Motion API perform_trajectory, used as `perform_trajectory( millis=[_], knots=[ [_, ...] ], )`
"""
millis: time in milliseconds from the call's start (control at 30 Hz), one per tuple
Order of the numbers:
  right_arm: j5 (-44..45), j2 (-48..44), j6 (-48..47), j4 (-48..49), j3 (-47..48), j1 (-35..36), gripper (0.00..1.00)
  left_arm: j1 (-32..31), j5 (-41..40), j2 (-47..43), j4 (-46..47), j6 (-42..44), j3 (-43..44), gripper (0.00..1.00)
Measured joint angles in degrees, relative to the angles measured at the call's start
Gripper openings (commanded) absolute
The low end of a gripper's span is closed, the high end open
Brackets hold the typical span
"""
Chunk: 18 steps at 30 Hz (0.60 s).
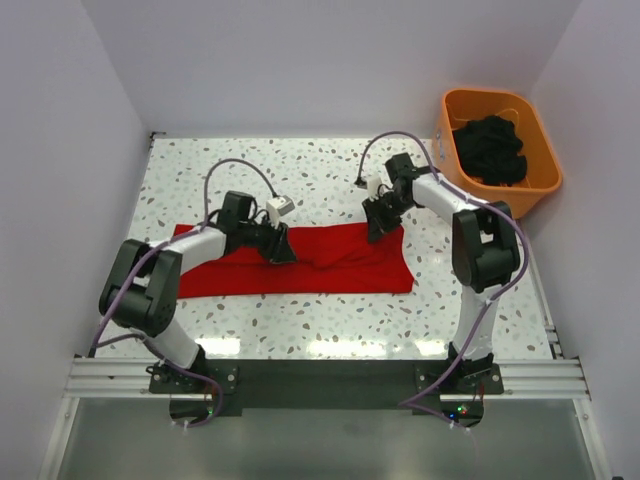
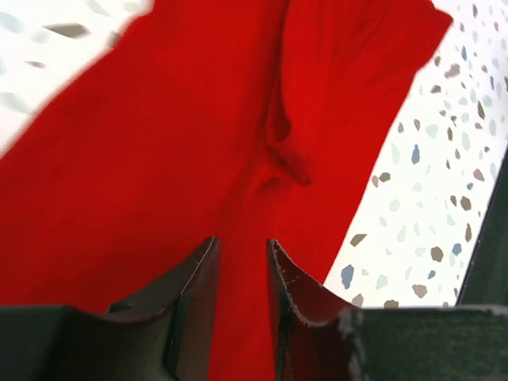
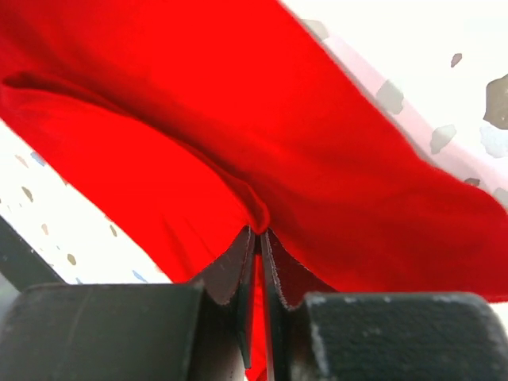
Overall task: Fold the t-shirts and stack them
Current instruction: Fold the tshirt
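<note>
Bright red cloth t-shirt [image 1: 300, 262] lies banded; left gripper [image 2: 242, 240] parted, right gripper [image 3: 258, 232] pinching its fold. I'd release low, without dragging.

Matt red cloth t-shirt [image 1: 335, 270], glossy speckled table [image 1: 300, 170]

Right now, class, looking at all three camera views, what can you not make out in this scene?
Top view: dark heap in the orange tub, too small and dark to count items.
Top view: red t-shirt's left end, covered by the left arm.
Right wrist view: red t-shirt's outline, cut off by the frame edges.
</note>
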Motion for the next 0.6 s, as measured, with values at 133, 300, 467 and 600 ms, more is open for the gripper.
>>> perform_trajectory(
  millis=[133, 300, 467, 600],
  knots=[
    [1.75, 1.27, 0.92, 0.59, 0.0, 0.42, 0.13, 2.54, -1.77, -4.37, -1.62, 1.66, 0.11, 0.34],
    [2.64, 1.49, 1.75, 0.85, 0.0, 0.57, 0.13, 1.7, -2.58, -1.75, -2.51, 2.54, 3.58, 0.31],
    [2.93, 1.49, 2.1, 0.87, 0.0, 0.57, 0.13, -0.81, -4.35, 4.44, -2.56, 2.51, 6.99, 0.29],
    [2.97, 1.46, 2.12, 0.85, 0.0, 0.57, 0.12, -3.82, -5.07, 6.99, -3.17, 3.04, 7.89, 0.26]
  ],
)
